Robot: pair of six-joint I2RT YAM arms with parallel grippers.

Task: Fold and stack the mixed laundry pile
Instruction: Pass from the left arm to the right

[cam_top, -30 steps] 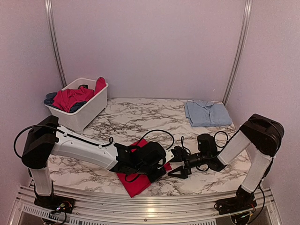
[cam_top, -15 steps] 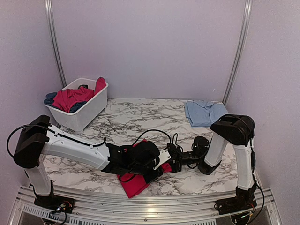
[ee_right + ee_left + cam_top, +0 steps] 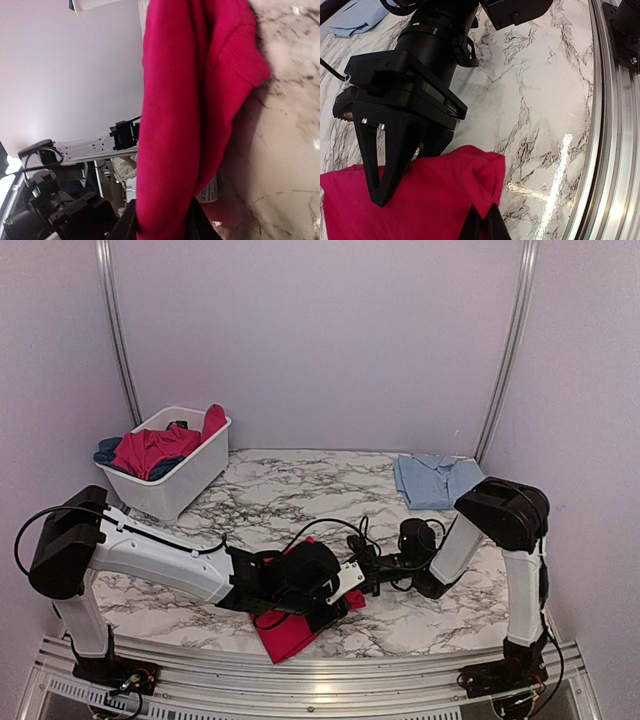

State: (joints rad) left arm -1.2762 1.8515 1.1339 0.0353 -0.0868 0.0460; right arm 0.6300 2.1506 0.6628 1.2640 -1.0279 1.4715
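Left hand (image 3: 482,227): fingers are pressing together on a pinched corner of the red garment (image 3: 430,200), right at its hem. The pinch is sitting low, just above the bench (image 3: 280,490).

Right hand (image 3: 162,225): it is gripping the same red garment from the opposite side. In the right wrist view a thick fold of the cloth is filling the whole gap between my two fingers, and both fingers are touching it. A small white label is showing under the fold. In the left wrist view one black finger (image 3: 382,165) of this hand is lying across the top of the cloth.

My two hands are meeting nearly tip to tip at the right-hand corner of the garment, close to the front of the bench.

The rest of the garment is lying flat on the marble top under my left forearm, trailing toward the metal rail (image 3: 605,125) at the near edge.

Light blue shirt (image 3: 440,480): it is lying folded at the far right of the bench, well apart from my hands.

White basket (image 3: 190,480): it is standing at the far left, holding red clothes (image 3: 150,448) and some dark blue cloth (image 3: 108,452).
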